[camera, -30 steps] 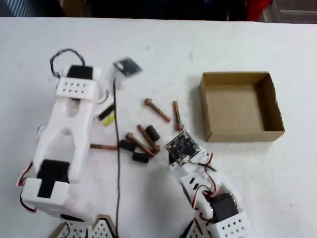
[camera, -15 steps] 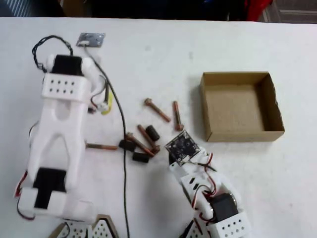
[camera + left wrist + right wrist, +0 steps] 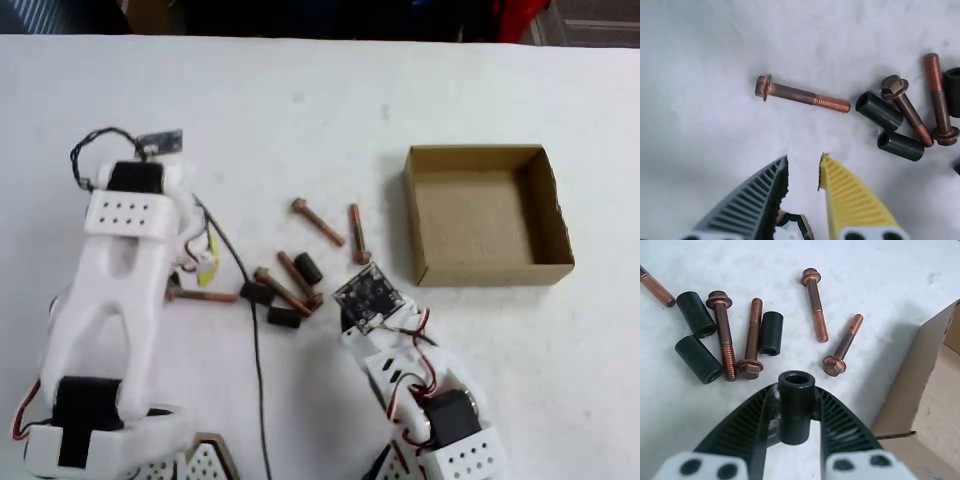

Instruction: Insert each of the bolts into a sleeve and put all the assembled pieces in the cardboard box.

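Note:
A lone copper bolt (image 3: 802,95) lies on the white table just ahead of my left gripper (image 3: 803,167), which is open, its grey and yellow fingers apart and nothing between them. From above, that gripper (image 3: 196,272) hangs over the bolt's (image 3: 203,295) head end. My right gripper (image 3: 796,389) is shut on a black sleeve (image 3: 796,412), held upright, bore facing the camera. Beyond it lie several more bolts, such as one (image 3: 815,302), and three loose sleeves, among them one (image 3: 771,332). The cardboard box (image 3: 487,213) stands open beside the right arm (image 3: 420,390).
The left arm's black cable (image 3: 255,340) trails across the table past the pile of parts. A box wall (image 3: 935,405) rises close beside the right gripper. Open white tabletop stretches behind the parts and in front of the box.
The left arm swung away toward the table's far side, then came back nearer, ending over the lone bolt. The right arm and its sleeve have kept still.

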Available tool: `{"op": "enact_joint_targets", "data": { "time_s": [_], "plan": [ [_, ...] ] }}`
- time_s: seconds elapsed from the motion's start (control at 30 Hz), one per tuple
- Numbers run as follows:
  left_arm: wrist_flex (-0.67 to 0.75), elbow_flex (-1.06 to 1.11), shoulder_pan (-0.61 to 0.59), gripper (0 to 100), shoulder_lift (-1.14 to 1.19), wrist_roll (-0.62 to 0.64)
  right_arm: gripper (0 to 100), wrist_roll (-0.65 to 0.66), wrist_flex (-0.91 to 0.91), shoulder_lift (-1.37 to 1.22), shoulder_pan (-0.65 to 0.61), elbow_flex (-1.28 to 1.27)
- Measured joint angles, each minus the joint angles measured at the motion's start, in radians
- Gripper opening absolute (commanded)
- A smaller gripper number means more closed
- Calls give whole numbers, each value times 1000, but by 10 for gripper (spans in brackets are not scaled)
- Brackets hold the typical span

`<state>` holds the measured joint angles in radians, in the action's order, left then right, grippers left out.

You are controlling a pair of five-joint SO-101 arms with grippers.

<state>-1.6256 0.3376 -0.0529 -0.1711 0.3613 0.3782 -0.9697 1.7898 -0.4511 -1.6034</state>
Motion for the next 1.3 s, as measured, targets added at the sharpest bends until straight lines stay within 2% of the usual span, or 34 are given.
{"op": "enact_joint_targets", "data": {
  "time_s": [0.2, 0.37, 0.53, 0.93, 1.3],
  "plan": [
    [161, 129, -64, 135, 0, 0, 16, 0, 0, 0, 0, 0],
    [206, 192, -72, 133, 0, 18, 16, 0, 0, 0, 0, 0],
    [209, 226, -72, 135, 0, 193, 16, 0, 0, 0, 0, 0],
    [440, 379, -72, 135, 0, 552, 16, 0, 0, 0, 0, 0],
    [713, 529, -87, 132, -12, 595, 16, 0, 0, 0, 0, 0]
  ]
}}
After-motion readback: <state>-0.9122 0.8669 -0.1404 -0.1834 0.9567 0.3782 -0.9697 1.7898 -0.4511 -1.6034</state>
